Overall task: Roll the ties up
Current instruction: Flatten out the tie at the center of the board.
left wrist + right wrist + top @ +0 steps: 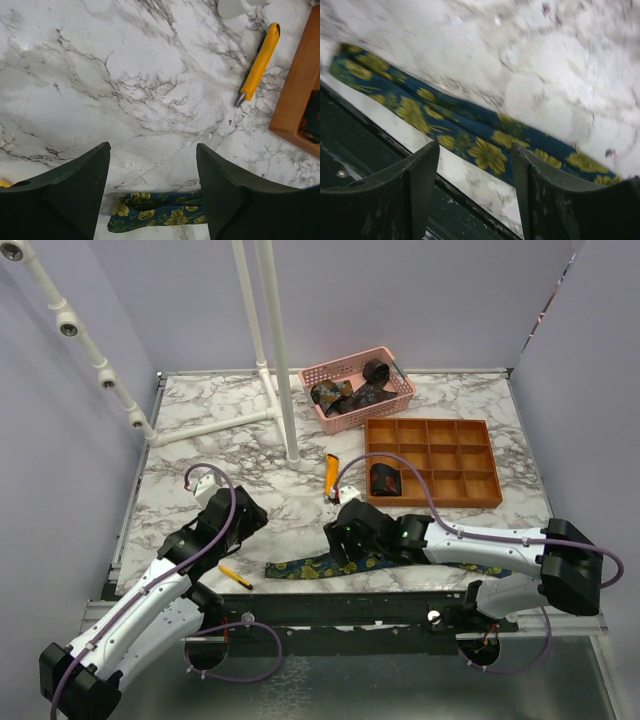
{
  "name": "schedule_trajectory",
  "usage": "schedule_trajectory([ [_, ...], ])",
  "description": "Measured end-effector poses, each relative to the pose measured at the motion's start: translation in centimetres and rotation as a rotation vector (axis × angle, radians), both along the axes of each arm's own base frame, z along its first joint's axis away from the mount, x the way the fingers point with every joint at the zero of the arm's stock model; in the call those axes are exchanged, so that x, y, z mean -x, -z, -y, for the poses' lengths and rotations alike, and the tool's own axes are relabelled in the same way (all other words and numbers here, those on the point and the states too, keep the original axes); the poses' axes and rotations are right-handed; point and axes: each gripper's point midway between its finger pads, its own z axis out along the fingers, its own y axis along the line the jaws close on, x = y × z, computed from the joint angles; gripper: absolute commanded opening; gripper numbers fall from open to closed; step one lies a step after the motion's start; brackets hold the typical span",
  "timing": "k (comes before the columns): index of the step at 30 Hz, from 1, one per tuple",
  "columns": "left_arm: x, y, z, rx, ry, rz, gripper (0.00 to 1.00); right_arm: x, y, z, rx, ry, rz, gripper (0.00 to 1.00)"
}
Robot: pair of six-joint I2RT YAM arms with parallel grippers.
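A navy tie [300, 568] with yellow flowers lies flat along the table's near edge. Its folded end [155, 212] shows low in the left wrist view, between and just short of my fingers. My left gripper [248, 520] [152, 150] hovers open over bare marble, up and left of that end. Over the tie's middle [485, 150], my right gripper [342, 538] [475, 147] is open with nothing held. One coiled tie [385, 480] sits in a compartment of the wooden tray [470, 495]. More dark ties [350, 395] lie in the pink basket [400, 390].
An orange-yellow utility knife [331, 472] [260, 62] lies left of the tray. A small yellow object [235, 576] rests near the front edge by the left arm. A white pipe frame [280, 370] stands at the back left. The table's dark front edge [365, 155] runs just below the tie.
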Motion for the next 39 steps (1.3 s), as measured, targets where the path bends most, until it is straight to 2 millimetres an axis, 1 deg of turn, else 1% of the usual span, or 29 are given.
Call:
schedule_trajectory([
  [2, 0.2, 1.0, 0.5, 0.013, 0.017, -0.025, 0.71, 0.7, 2.2, 2.2, 0.053, 0.056, -0.044, 0.60],
  [4, 0.5, 2.1, 0.8, 0.021, 0.029, -0.055, 0.71, 1.9, 5.0, 4.5, 0.132, 0.093, -0.102, 0.59],
  [6, 0.8, 2.9, 1.1, 0.028, 0.039, -0.077, 0.71, 3.0, 7.3, 6.7, 0.212, 0.120, -0.150, 0.55],
  [8, 1.1, 3.3, 1.2, 0.036, 0.046, -0.087, 0.71, 2.8, 7.3, 6.7, 0.207, 0.145, -0.152, 0.47],
  [10, 1.0, 3.2, 1.4, 0.045, 0.052, -0.083, 0.71, 2.8, 7.5, 6.8, 0.216, 0.161, -0.154, 0.38],
  [16, 0.8, 2.7, 1.7, 0.064, 0.059, -0.062, 0.71, 2.2, 7.6, 7.1, 0.258, 0.197, -0.147, 0.05],
  [17, 0.8, 2.7, 1.8, 0.065, 0.061, -0.064, 0.71, 2.2, 7.6, 7.2, 0.260, 0.204, -0.146, 0.01],
  [20, 0.9, 2.6, 1.8, 0.069, 0.064, -0.061, 0.71, 2.0, 7.3, 7.5, 0.277, 0.215, -0.138, 0.00],
  [22, 0.9, 2.5, 1.9, 0.073, 0.066, -0.058, 0.71, 1.8, 6.7, 7.5, 0.288, 0.218, -0.128, 0.00],
  [27, 0.9, 2.5, 1.9, 0.074, 0.067, -0.058, 0.71, 0.4, 4.5, 6.2, 0.273, 0.209, -0.070, 0.00],
  [29, 0.9, 2.5, 1.9, 0.074, 0.067, -0.058, 0.71, 0.0, 4.0, 5.8, 0.268, 0.199, -0.054, 0.00],
  [32, 0.9, 2.5, 1.9, 0.075, 0.067, -0.058, 0.71, -0.3, 4.3, 5.6, 0.295, 0.184, -0.041, 0.00],
  [36, 0.9, 2.5, 1.9, 0.076, 0.068, -0.058, 0.71, -0.4, 6.0, 6.0, 0.358, 0.164, -0.045, 0.01],
  [39, 0.9, 2.4, 1.9, 0.079, 0.068, -0.054, 0.71, -0.7, 6.8, 6.1, 0.377, 0.164, -0.048, 0.02],
])
